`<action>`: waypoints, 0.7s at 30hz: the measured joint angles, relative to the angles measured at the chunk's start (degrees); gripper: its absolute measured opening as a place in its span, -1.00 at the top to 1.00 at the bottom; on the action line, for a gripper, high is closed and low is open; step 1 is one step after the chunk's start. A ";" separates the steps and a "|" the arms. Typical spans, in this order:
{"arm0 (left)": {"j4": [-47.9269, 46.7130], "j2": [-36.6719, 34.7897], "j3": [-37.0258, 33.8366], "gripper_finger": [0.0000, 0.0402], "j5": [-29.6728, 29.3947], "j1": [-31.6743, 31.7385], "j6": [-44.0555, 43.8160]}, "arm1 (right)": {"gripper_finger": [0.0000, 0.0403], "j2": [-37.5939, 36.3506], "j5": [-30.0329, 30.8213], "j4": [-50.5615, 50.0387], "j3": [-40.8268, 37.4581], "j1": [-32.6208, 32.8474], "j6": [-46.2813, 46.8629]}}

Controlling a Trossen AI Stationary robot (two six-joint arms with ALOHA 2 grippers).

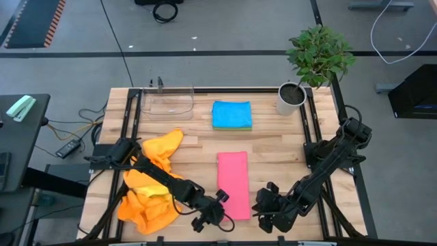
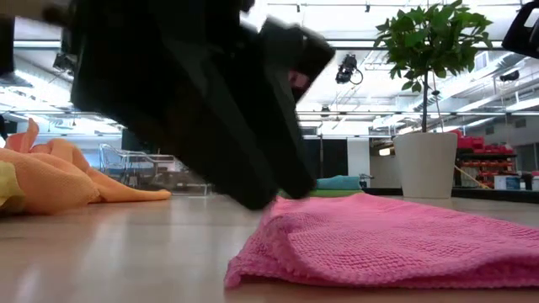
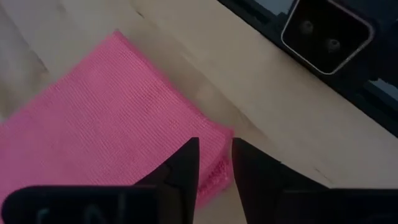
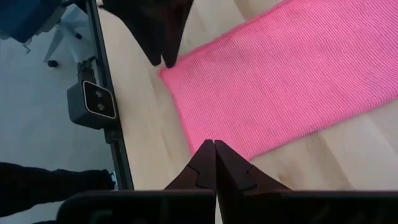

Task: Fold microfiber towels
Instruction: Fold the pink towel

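The left gripper (image 1: pixel 213 217) sits low at the near corner of the pink towel (image 1: pixel 233 184), toward 6 o'clock on the desk (image 1: pixel 266 140). In its wrist view the jaws stand a narrow gap apart, with the towel's corner edge (image 3: pixel 214 177) showing between the two dark fingers (image 3: pixel 183 168); whether they pinch the cloth or merely straddle it cannot be told. In the low view this gripper (image 2: pixel 265 198) comes down to the desk right at the pink towel's (image 2: pixel 396 240) near-left corner.

The right gripper (image 1: pixel 268 217) rests at about 5 o'clock, just beside the pink towel's other near corner, its jaws pressed fully together and holding nothing; its wrist view shows the closed tips (image 4: pixel 214 144) at the towel's edge (image 4: pixel 286 81) and the other arm's gripper (image 4: pixel 165 59) at the near-left corner.

The pink towel lies flat as a long folded rectangle near the desk's centre, running from the middle toward 6 o'clock. At 8 o'clock a crumpled heap of orange and yellow towels (image 1: pixel 151 184) lies under the left arm. At 12 o'clock sits a neat folded stack, blue towel (image 1: pixel 231 113) on top with green beneath. A clear plastic tray (image 1: pixel 167 100) stands at 11 o'clock and a potted plant (image 1: pixel 307 68) at 1 o'clock.
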 joint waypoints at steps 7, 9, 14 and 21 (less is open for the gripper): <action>-0.01 1.51 -0.05 0.52 0.97 0.01 0.01 | 0.99 0.02 0.19 -1.39 0.00 -0.02 1.44; 0.35 1.51 -0.11 0.53 0.96 0.06 0.06 | 0.99 0.02 0.18 -1.81 0.00 -0.02 1.46; 0.49 1.49 -0.09 0.61 0.95 0.49 0.61 | 0.99 0.02 0.20 -2.55 0.00 -0.22 1.49; 0.69 1.49 -0.09 0.93 1.64 0.54 0.57 | 0.99 0.04 0.39 -3.36 0.00 -0.20 2.03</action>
